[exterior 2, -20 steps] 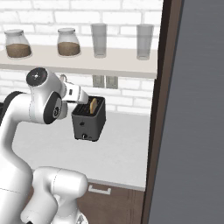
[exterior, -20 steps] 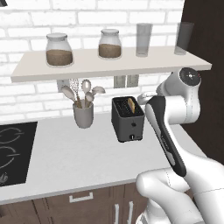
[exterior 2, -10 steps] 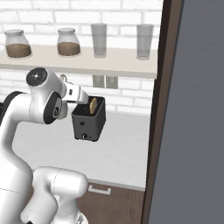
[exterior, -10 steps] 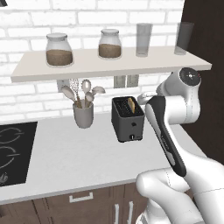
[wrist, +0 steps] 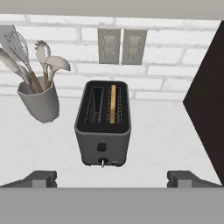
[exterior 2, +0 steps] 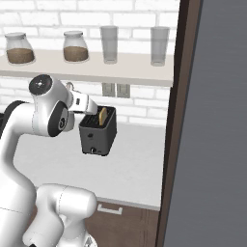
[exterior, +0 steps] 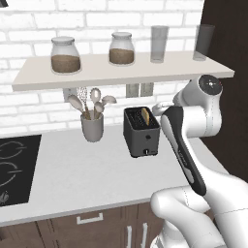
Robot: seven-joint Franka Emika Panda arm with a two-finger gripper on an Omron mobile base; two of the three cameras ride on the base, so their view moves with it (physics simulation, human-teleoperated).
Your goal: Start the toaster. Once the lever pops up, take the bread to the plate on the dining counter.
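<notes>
Dark grey toaster (wrist: pixel 103 127) unmoved, bread (wrist: pixel 113 103) still in right slot, gripper (wrist: pixel 113 178) still spread, holding nothing.

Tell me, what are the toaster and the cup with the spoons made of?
The toaster looks like dark grey metal or plastic, smooth with a dull sheen. The utensil cup looks like matte grey ceramic, plain and thick-walled, though that's a guess.
</notes>
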